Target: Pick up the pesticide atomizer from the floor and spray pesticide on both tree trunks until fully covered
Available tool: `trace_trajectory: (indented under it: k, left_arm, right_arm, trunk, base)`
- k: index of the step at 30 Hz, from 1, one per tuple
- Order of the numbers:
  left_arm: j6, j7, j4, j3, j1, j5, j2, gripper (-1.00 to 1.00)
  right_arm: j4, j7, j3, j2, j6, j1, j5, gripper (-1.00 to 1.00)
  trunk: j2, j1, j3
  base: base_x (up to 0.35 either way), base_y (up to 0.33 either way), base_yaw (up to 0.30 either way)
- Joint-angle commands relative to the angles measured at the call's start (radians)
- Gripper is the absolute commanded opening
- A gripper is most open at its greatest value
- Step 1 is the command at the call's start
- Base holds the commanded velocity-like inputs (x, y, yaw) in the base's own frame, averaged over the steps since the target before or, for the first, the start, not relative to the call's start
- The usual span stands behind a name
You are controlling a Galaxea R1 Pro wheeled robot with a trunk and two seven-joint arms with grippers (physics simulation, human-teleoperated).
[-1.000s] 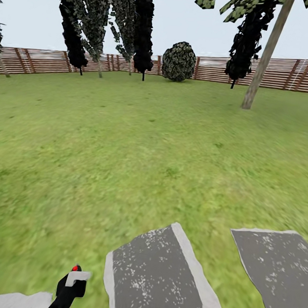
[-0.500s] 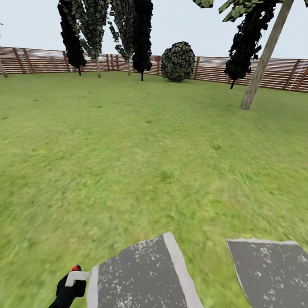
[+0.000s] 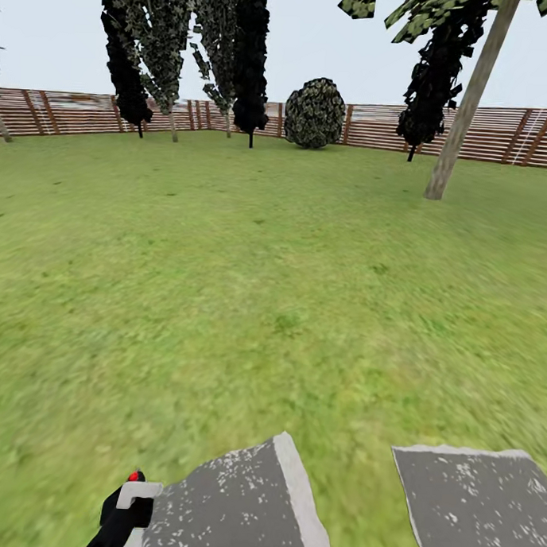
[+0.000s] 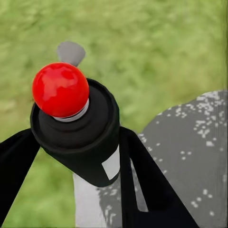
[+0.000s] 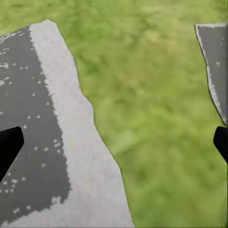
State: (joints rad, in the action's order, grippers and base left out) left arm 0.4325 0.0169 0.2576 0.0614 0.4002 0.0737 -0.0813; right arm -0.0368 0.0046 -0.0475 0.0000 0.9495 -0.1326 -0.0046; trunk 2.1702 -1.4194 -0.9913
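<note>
Left claw (image 3: 128, 502) at 7 o'clock, clamped on the atomizer (image 4: 73, 126), red tip up. Right claw (image 5: 114, 142): fingers spread wide, nothing between. The trunk (image 3: 464, 107) I can see stands far off at 1 o'clock, leaning right; left arm is the carrier. Versus the earlier frames, the slabs (image 3: 232, 502) have slid down-left: I'm rolling forward.

A black, matte left gripper (image 3: 131, 496) with a blocky body and plain black fingertips. Close up, its fingers (image 4: 142, 190) are smooth black wedges. The right gripper's (image 5: 114, 142) dark fingertips are plain black.
</note>
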Motion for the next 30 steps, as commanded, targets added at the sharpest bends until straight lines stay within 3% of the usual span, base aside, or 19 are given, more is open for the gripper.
trace_trajectory:
  k: [1, 30]
  left_arm:
    - [0.000, 0.000, 0.000, 0.000, 0.000, 0.000, 0.000, -1.00]
    - [0.000, 0.000, 0.000, 0.000, 0.000, 0.000, 0.000, -1.00]
  right_arm:
    - [0.000, 0.000, 0.000, 0.000, 0.000, 0.000, 0.000, 1.00]
    - [0.000, 0.000, 0.000, 0.000, 0.000, 0.000, 0.000, 1.00]
  trunk:
    - [0.000, 0.000, 0.000]
    - [0.000, 0.000, 0.000]
  base:
    - [0.232, -0.197, 0.000]
    - [0.232, -0.197, 0.000]
